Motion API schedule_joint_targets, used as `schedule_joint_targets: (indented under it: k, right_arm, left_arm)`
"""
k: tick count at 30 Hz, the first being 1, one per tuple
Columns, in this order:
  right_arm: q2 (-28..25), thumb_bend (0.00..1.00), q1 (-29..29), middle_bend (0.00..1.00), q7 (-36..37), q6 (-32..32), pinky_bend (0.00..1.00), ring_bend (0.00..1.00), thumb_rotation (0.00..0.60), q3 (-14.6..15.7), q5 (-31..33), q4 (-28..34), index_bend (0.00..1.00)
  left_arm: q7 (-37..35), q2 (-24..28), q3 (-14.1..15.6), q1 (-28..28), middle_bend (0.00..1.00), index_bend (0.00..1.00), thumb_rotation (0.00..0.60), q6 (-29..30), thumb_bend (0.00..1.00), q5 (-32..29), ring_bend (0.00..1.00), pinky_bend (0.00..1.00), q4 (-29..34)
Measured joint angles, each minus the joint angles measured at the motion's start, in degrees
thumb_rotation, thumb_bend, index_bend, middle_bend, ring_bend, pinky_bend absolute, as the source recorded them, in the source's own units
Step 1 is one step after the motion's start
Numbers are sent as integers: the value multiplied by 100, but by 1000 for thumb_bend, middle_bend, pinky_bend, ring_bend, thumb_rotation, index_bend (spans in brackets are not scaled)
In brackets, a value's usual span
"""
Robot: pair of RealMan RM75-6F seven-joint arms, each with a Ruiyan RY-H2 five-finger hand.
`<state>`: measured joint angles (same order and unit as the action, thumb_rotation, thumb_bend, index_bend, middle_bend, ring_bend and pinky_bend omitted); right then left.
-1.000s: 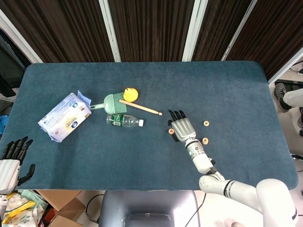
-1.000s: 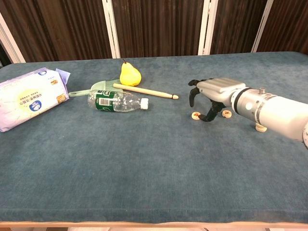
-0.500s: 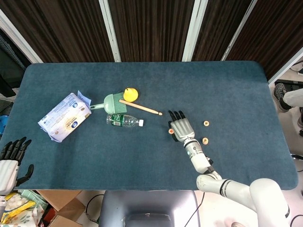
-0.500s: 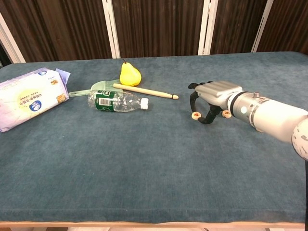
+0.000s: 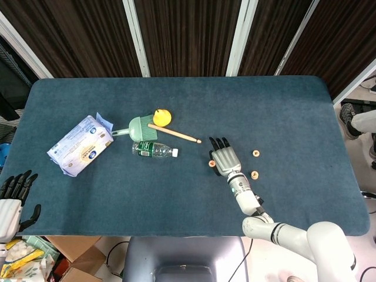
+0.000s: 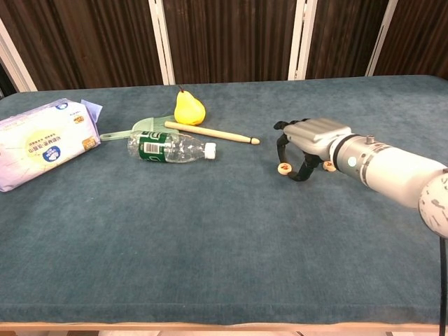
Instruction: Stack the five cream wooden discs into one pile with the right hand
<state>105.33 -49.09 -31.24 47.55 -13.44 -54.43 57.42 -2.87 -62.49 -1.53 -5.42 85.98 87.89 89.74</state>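
Chest view first: one cream disc (image 6: 284, 168) right of centre, lying flat at the dark fingertips (image 6: 280, 150) of the right hand (image 6: 306, 143), on the blue cloth. Just behind the hand, a second disc (image 6: 327, 166) peeking out, flat on the table (image 6: 210, 245). Head view now: same hand (image 5: 225, 157) right of centre, back turned up, fingers pointing toward the top of the frame, the first disc (image 5: 212, 163) showing at its left edge. Three more discs on the cloth to its right, one (image 5: 256, 153) a little higher in frame, two stacked lower, near the wrist. No other pile anywhere; only four discs to be made out.

Further out, left of centre: clear plastic bottle (image 5: 154, 150) with a green label lying on its side, wooden stick (image 5: 174, 133) slanting just above it, green brush (image 5: 140, 127) touching the stick's left end, yellow pear (image 6: 189, 108) right behind. Far left, white tissue pack (image 5: 81, 145) lying flat and tilted.

Bottom left corner of head view: left hand (image 5: 14, 198) above the table's near left corner, fingers spread, holding nothing.
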Motion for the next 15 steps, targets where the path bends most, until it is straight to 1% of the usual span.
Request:
schedule_joint_targets:
  k: [5,8,12,15]
  right_arm:
    - [-140,485,71,62,55,122,0,0,600,60,-143,184,639]
    - [-345,485,179,62,130,275,0,0,600,142,-330,474,639]
    - [-827,484,429,62,267,586,0,0,600,336,-702,1067,639]
    - [-1305,484,692,62,466,847,0,0,600,538,-1037,1547,639]
  left_arm:
    - [-3,3,4,13,0,0,600,25,483,20,0,0,0]
    - [10,1,11,17,0,0,600,31,483,35,0,0,4]
    - [42,-20,8,1,0,0,600,8,483,39,0,0,7]
    - [74,-29,15,-7,0,0,600,-7,483,50,0,0,22]
